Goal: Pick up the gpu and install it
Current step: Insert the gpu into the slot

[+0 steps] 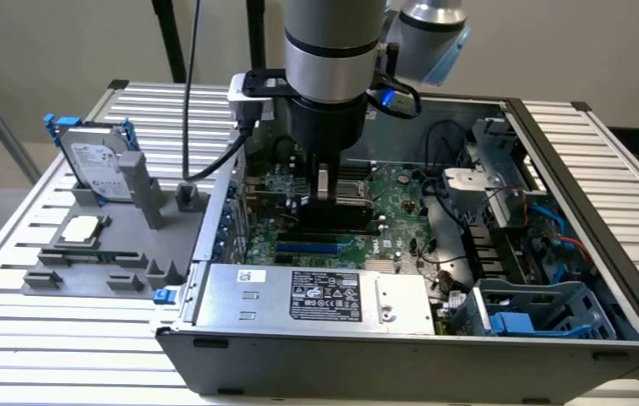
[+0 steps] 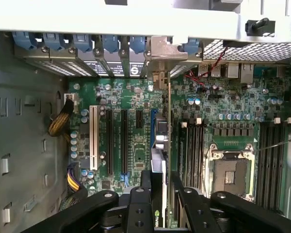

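The gpu (image 2: 161, 145) stands on edge inside the open computer case (image 1: 590, 211), a thin dark card seen along its length. Its silver bracket (image 2: 165, 48) reaches the row of rear slot openings. My gripper (image 2: 162, 194) is shut on the card's upper edge, with a black finger (image 2: 141, 204) on either side. The card sits in line with the blue slot (image 2: 153, 128) on the green motherboard (image 2: 131, 97); whether it is seated I cannot tell. In the exterior view the gripper (image 1: 324, 190) reaches straight down into the case and the black gpu (image 1: 331, 222) lies just under it.
The power supply (image 1: 314, 296) fills the case's near side. A CPU socket (image 2: 231, 172) and memory slots lie beside the card. A blue drive cage (image 1: 545, 309) and cables sit toward the exterior view's right. The hard drive in its blue frame (image 1: 100, 165) stands on a grey fixture (image 1: 106, 254) outside.
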Tool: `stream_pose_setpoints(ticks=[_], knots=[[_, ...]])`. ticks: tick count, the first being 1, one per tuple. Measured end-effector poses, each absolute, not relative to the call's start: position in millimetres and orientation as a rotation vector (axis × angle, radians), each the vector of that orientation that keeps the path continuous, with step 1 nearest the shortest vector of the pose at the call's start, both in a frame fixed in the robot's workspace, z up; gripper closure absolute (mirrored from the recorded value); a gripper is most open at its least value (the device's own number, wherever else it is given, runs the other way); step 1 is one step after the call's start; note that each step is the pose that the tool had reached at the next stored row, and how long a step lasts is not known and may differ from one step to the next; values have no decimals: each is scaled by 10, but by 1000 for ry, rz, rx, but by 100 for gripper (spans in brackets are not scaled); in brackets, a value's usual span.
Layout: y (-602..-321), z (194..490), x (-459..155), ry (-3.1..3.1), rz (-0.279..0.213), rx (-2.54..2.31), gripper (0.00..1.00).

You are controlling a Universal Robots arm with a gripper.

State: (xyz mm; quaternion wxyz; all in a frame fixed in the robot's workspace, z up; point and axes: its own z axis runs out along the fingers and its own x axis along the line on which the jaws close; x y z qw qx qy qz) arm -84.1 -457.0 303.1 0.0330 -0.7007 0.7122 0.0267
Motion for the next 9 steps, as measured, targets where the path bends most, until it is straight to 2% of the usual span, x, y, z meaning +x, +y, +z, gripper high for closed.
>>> stream_pose_setpoints(ticks=[9], knots=[[-4575, 2868, -855, 2192, 82, -2156, 73]])
